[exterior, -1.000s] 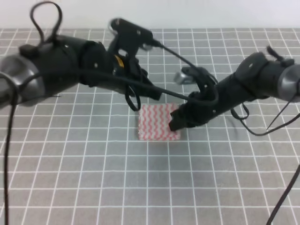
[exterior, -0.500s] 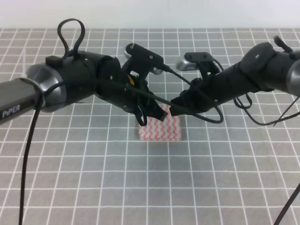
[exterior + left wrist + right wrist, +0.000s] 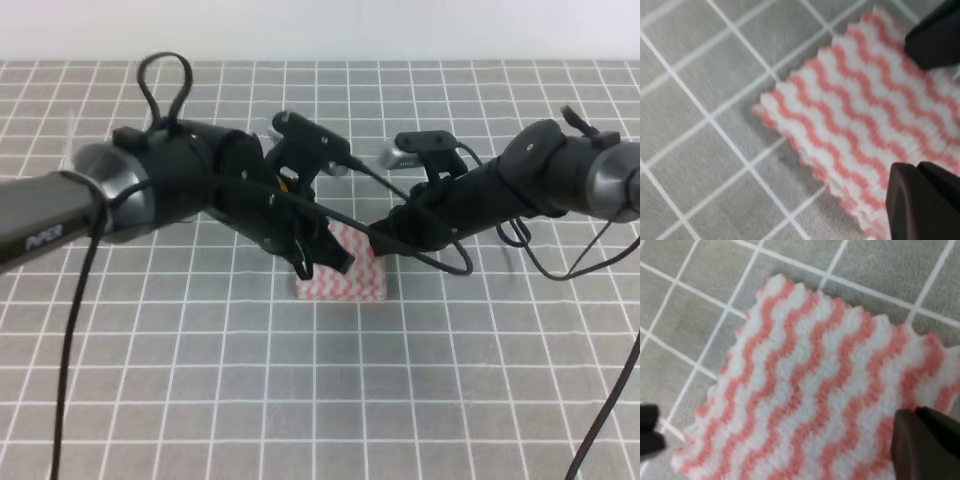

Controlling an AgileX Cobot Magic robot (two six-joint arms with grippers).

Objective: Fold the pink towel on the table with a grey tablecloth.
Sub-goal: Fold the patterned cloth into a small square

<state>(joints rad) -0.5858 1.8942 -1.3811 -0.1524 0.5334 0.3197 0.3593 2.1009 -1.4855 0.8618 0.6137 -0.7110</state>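
Towel (image 3: 345,278): pink-and-white zigzag cloth, lying flat as a small rectangle near the middle of the table (image 3: 200,400), well away from every edge. The left wrist view shows stacked layers along its near edge, so it reads as already folded at least once. Edges line up fairly well; no loose corner shows.

Left gripper (image 3: 325,255): low over the towel's left part. Two dark fingertips show in its wrist view, over the towel's edge. Whether the fingers are apart or together cannot be told, but they do not hold cloth.

Right gripper (image 3: 385,238): over the towel's far right corner. Two fingertips show at the edge of its wrist view, above the cloth. Finger state cannot be told.

Progress, as a judgement: folding looks mostly or wholly done. Left to do, at most: one more fold or pressing flat, then drawing both arms clear.
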